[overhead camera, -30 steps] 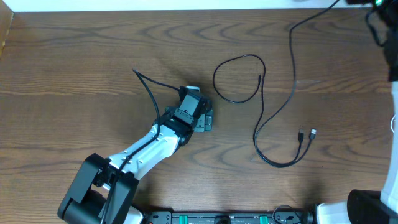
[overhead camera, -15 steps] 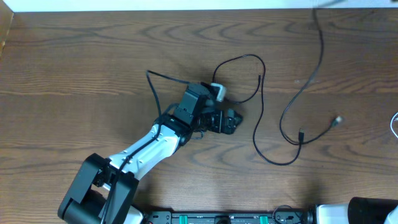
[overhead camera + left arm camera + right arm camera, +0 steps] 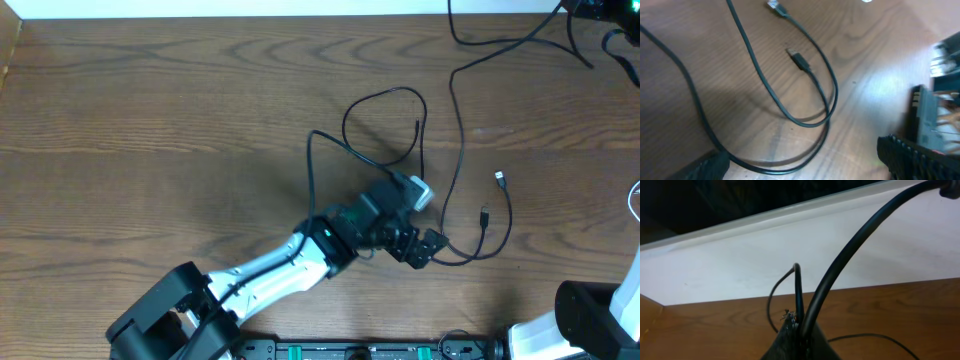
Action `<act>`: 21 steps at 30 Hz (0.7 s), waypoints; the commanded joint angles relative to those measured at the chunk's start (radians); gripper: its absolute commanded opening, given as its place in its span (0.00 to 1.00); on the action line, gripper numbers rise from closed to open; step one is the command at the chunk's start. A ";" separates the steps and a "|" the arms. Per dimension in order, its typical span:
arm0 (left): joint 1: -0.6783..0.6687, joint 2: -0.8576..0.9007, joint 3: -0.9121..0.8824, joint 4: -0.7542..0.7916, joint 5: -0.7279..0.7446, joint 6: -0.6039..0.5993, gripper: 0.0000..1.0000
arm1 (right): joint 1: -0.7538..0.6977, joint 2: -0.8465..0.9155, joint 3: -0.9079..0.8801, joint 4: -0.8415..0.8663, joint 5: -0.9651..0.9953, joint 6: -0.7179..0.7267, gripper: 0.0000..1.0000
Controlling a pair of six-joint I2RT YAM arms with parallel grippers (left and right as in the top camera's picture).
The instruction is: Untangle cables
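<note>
At 5 o'clock: left gripper (image 3: 420,245) released wide above black cable loop (image 3: 790,116). At 1 o'clock: right gripper (image 3: 797,328) clenched on thin black cable (image 3: 798,290).

The left arm (image 3: 275,270) had glossy white link shells between black joints, a black base, a black cord (image 3: 309,170) looping off its wrist, a pale grey camera block (image 3: 418,190) and ridged black fingers (image 3: 912,155).
</note>
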 commanded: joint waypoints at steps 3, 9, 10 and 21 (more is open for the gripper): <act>-0.050 0.063 0.008 0.092 -0.249 -0.127 0.98 | 0.004 -0.016 0.007 -0.005 -0.007 0.017 0.01; -0.052 0.188 0.008 0.274 -0.218 -0.315 0.99 | 0.004 -0.016 0.007 -0.017 -0.007 0.017 0.01; -0.052 0.206 0.008 0.308 -0.196 -0.315 0.99 | 0.004 -0.016 0.007 -0.017 -0.007 0.017 0.01; -0.055 0.345 0.009 0.493 -0.135 -0.381 1.00 | 0.004 -0.016 0.007 -0.028 -0.007 0.017 0.01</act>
